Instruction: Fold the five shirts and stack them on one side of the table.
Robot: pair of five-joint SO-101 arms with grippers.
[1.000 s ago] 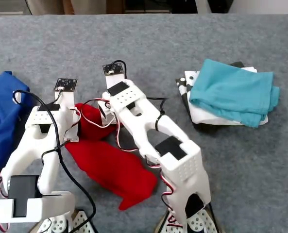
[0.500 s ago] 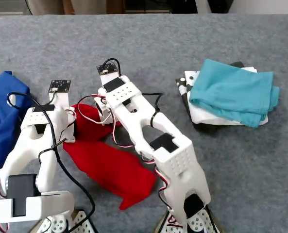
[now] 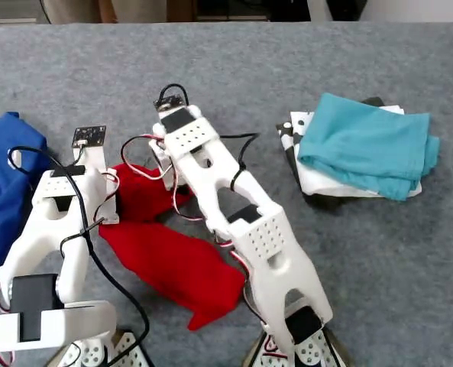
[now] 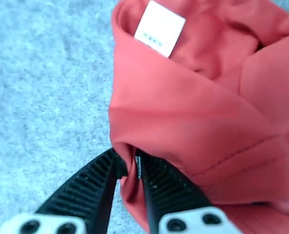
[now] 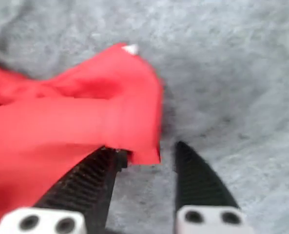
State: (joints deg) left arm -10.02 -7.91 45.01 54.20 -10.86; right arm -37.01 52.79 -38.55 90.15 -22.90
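From above, we see the red shirt [image 3: 176,267] crumpled at the lower left-centre of the table [image 3: 287,61]. The blue shirt [image 3: 1,183] is at the left edge and a folded stack [image 3: 367,145] sits at the right.

At the left wrist, the left gripper [image 4: 127,158] pinches a fold of the red shirt, its fingers nearly together.

At the right wrist, the right gripper [image 5: 146,151] has its fingers apart, with a corner of the red shirt between them.
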